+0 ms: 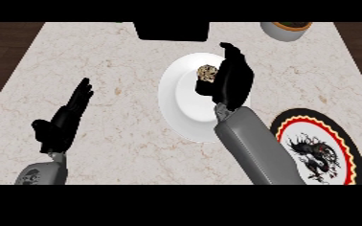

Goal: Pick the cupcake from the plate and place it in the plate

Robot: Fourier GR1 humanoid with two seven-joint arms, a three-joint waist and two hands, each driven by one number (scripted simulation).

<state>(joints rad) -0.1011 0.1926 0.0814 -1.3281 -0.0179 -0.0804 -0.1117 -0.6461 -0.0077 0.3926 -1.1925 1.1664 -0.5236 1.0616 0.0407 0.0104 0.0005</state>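
Closing on the cupcake point(206, 73), our right hand point(232, 79) stands over the white plate point(176, 96), thumb curling beside the cake; whether it is clamped yet we cannot tell. We judge the fingers should wrap the cake's sides before lifting toward the dragon plate point(311, 148), right of the white plate. Our left hand point(65, 117) rests open, left of the white plate.

A smooth white plate point(176, 100) lies on the veined, marble-like counter point(120, 67), near a crumbly, rough-looking cupcake point(206, 72).
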